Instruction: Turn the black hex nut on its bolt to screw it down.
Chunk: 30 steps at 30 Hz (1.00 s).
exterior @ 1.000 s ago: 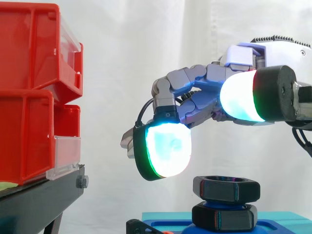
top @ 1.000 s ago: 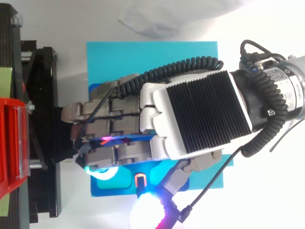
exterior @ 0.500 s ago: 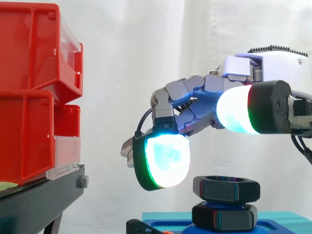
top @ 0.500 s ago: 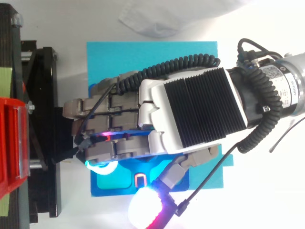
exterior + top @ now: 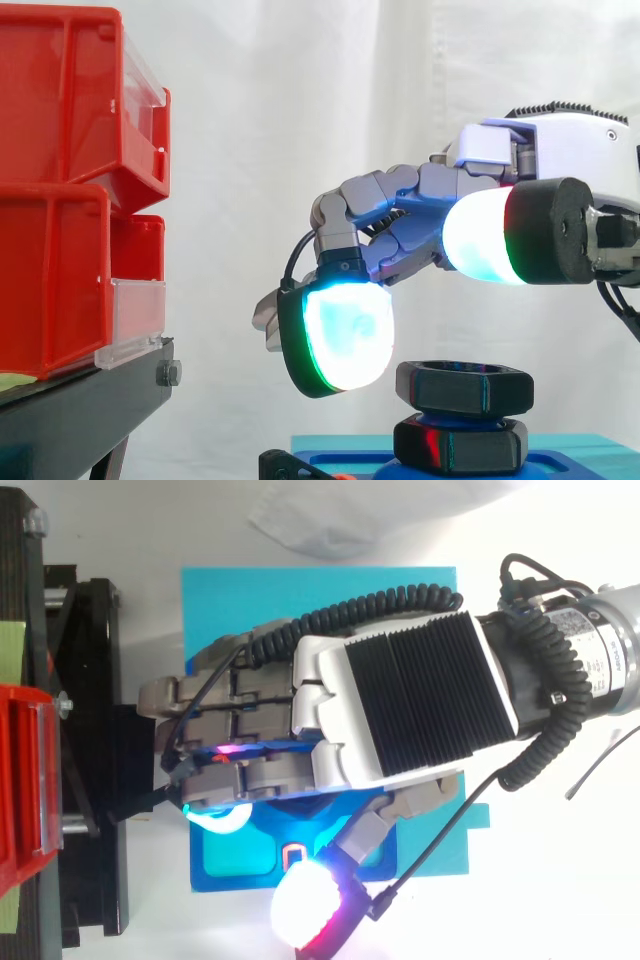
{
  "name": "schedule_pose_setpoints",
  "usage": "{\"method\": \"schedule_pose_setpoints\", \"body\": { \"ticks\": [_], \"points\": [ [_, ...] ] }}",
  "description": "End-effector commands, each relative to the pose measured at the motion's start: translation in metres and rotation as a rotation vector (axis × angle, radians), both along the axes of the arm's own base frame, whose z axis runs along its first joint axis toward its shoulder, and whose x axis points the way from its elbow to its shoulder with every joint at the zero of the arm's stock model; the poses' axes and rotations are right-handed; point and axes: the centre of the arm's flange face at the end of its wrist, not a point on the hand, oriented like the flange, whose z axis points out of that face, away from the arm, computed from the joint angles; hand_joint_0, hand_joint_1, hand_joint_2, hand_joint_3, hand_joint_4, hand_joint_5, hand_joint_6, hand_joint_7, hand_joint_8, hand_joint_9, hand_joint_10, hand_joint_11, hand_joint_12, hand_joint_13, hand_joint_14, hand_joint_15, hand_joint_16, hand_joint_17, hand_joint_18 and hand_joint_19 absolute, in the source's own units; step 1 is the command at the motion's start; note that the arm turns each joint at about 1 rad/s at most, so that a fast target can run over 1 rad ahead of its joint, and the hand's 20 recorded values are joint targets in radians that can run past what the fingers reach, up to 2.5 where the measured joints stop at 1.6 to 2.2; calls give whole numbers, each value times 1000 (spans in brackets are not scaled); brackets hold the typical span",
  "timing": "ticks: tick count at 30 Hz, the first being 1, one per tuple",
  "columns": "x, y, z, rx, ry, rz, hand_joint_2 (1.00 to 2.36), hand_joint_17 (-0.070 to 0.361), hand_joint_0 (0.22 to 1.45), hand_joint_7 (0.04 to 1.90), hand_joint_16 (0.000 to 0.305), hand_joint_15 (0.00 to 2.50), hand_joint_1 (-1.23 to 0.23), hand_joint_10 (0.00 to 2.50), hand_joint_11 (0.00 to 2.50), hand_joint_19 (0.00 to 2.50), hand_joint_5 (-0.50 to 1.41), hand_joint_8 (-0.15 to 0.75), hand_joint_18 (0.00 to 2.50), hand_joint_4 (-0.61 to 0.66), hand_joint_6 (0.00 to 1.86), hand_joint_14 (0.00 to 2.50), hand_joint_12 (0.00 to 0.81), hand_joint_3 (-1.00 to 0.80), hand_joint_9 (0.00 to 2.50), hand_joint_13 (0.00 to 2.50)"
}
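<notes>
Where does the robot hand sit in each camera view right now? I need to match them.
Side view: robot hand at centre-right, above the upper black hex nut.
Top view: robot hand at centre, over the turquoise base plate.
Shared landmark: red plastic bins at the left edge.

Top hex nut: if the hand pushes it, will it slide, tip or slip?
The nut looks rigid and dense, probably heavy for its size. Sitting level above a second nut on the blue base, it likely won't tip or slide, only turn. Its flat sides should give the hand's pads purchase, though the glossy finish may be slippery.
</notes>
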Motion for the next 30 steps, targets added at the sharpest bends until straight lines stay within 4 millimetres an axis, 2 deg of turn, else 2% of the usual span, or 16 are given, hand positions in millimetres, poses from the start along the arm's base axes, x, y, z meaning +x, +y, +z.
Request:
{"method": "schedule_pose_setpoints", "body": {
  "ticks": [1, 30],
  "points": [
    [-1, -3, -1, 0, 10, -4, 1000, 133, 490, 1370, 59, 90, -225, 10, 291, 439, -74, 287, 535, 254, 500, 3, 365, -500, 605, 488],
    [-11, -47, -4, -7, 33, 1, 1000, 132, 492, 1158, 59, 85, -213, 10, 292, 437, -94, 290, 545, 239, 687, 3, 363, -500, 631, 496]
  ]
}}
